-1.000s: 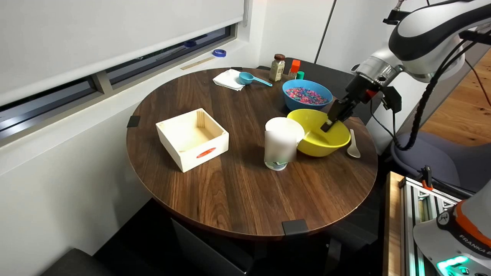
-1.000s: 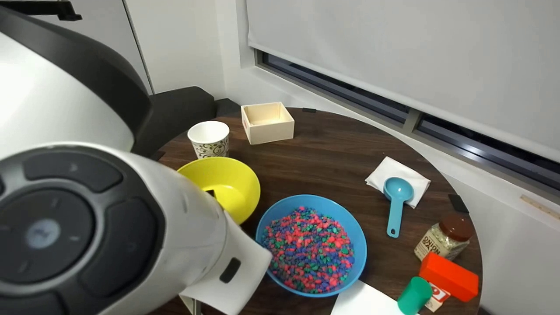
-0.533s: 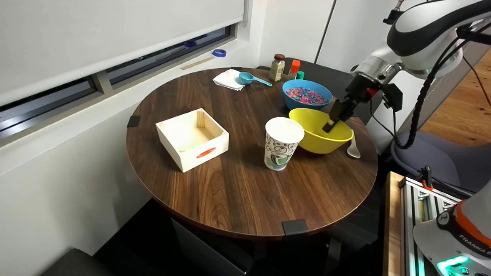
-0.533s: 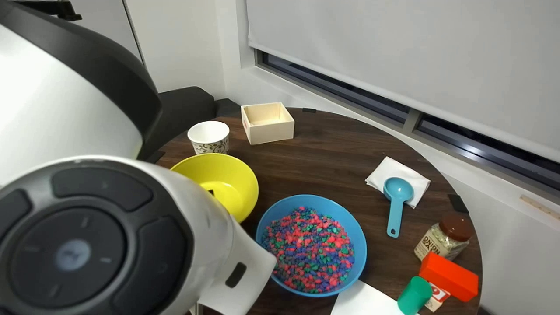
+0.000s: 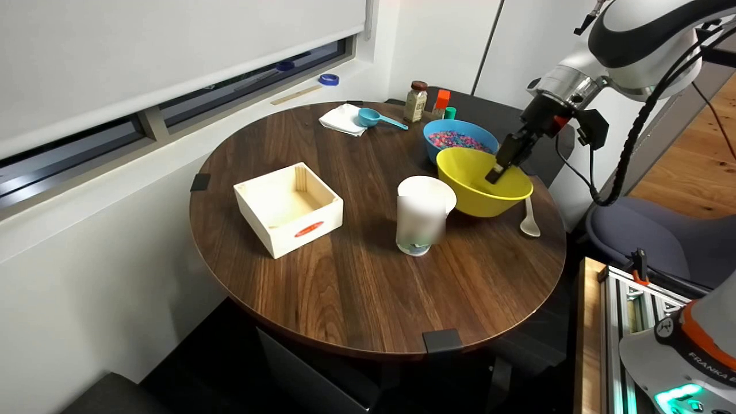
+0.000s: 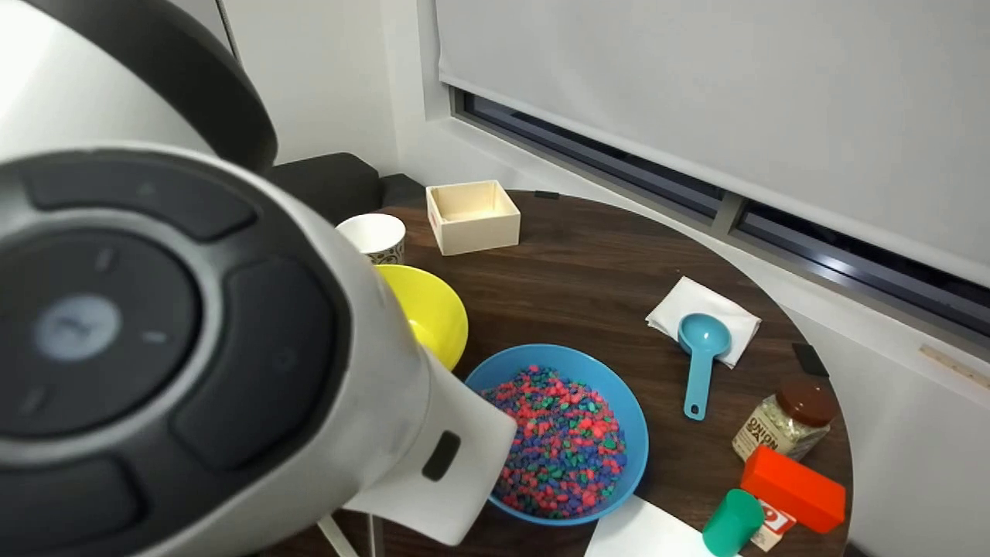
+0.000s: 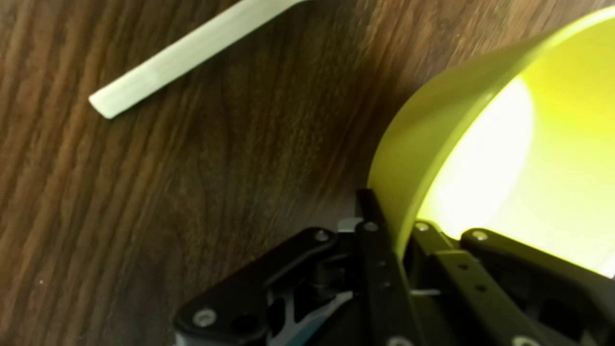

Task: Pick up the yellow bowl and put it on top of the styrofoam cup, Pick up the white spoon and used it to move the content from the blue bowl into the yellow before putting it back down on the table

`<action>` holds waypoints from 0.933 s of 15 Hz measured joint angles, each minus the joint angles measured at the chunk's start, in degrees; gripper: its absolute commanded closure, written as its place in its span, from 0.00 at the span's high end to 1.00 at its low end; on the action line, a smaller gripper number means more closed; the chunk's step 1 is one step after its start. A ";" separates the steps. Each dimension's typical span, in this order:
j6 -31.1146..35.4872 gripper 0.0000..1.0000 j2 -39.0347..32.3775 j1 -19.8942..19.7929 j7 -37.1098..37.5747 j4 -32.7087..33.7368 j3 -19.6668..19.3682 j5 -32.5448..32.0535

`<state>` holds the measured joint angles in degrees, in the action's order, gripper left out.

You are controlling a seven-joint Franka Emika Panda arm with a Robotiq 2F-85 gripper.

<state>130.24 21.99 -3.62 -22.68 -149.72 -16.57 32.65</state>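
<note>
My gripper (image 5: 493,175) is shut on the rim of the yellow bowl (image 5: 480,201); in the wrist view the fingers (image 7: 395,221) straddle its wall. The bowl looks slightly raised, beside and behind the styrofoam cup (image 5: 421,224). The cup stands upright on the table (image 5: 322,293), its side partly blurred. The white spoon (image 5: 529,221) lies at the table's edge; its handle (image 7: 192,53) shows in the wrist view. The blue bowl (image 6: 630,464) holds the multicoloured content (image 6: 561,441). In an exterior view, the arm hides the gripper and part of the yellow bowl (image 6: 437,313).
An open wooden box (image 5: 290,215) stands left of the cup. A blue scoop (image 6: 704,336) lies on a white napkin (image 6: 739,317) at the back. A spice jar (image 6: 785,422), a red-capped bottle (image 6: 793,491) and a green cap (image 6: 732,522) stand near the blue bowl.
The yellow bowl, held in my gripper, has risen and shifted slightly away from the cup, now covering part of the blue bowl in an exterior view. The other things stay put.
</note>
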 measured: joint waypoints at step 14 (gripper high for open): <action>-1.91 0.01 3.39 1.40 0.61 7.17 3.91 -6.03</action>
<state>128.33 25.37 -2.22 -22.06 -142.55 -12.66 26.63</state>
